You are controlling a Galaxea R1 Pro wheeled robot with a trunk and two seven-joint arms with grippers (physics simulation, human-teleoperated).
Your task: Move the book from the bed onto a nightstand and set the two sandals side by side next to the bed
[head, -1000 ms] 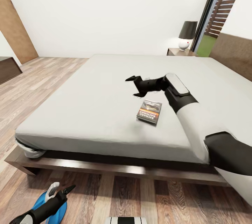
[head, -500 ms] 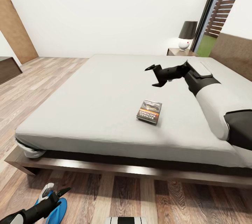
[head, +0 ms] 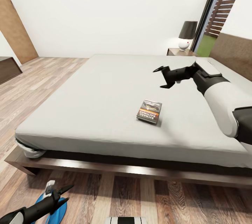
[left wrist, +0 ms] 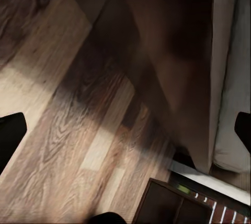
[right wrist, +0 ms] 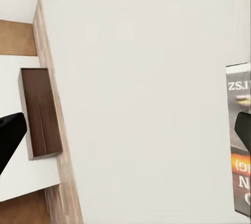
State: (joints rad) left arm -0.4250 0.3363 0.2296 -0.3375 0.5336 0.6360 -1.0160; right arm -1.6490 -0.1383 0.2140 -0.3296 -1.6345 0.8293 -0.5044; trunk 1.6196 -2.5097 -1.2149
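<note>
Grey-covered book (head: 149, 111) lies flat on bed (head: 87, 105), ungrasped. Right gripper (head: 163, 77) hangs above and beyond it, jaws spread, empty. Left gripper (head: 63, 193) agape over sandal (head: 57, 208). Step: book pickup. Next: lower right gripper onto book.

Upper right of my head view, a table lamp (head: 187, 35) with a dark shade and a round white base stands in front of the tall window (head: 224, 11), where I see slatted wood and a patch of green outside. At the far left edge sits a long low dark bench (head: 7, 69), with a brown wooden door (head: 15, 35) on the white wall (head: 112, 11) just above it
</note>
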